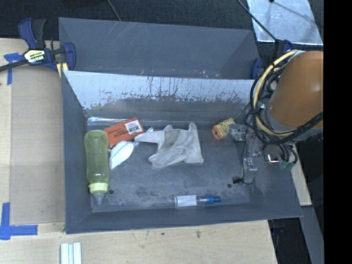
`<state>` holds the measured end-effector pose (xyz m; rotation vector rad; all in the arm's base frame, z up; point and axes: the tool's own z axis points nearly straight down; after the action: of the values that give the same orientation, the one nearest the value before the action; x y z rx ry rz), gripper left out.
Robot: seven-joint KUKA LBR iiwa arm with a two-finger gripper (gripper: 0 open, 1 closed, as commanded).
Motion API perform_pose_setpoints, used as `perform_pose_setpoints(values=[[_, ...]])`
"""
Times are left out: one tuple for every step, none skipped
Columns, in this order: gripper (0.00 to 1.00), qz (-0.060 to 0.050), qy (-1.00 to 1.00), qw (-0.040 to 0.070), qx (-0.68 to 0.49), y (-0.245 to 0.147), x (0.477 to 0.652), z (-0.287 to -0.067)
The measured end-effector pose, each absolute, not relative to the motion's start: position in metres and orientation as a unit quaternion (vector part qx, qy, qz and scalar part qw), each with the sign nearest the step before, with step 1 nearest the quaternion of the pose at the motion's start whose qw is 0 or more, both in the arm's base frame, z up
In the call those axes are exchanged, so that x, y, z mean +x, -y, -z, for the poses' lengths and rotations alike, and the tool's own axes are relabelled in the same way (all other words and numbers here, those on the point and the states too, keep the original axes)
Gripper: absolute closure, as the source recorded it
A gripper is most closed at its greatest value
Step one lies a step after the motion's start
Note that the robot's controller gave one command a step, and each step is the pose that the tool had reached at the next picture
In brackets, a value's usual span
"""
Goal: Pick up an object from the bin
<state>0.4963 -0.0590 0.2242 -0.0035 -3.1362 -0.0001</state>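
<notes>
Several loose things in the bin [165,92], claw [246,176] low at its right side.

The claw hangs over bare floor near the right wall; how far it is open, or whether it grips anything, cannot be told. Nearest to it are a tan lump [222,129] up and to the left, and a clear tube [195,201] with a blue tip by the front wall. A crumpled pale cloth [175,146] lies mid-bin. At the left a yellow-green bottle [97,159] lies beside an orange packet [122,131] and a white scrap [121,154].
</notes>
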Motion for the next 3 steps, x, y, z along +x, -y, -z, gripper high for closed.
perform_pose_setpoints(values=[[0.00, 0.000, 1.000, -0.002, 0.000, 0.059, 0.498, -0.229], [0.00, -0.001, 0.999, -0.005, 0.036, 0.047, 0.522, -0.198], [0.00, 0.000, 0.991, -0.003, 0.132, 0.020, 0.522, -0.147]])
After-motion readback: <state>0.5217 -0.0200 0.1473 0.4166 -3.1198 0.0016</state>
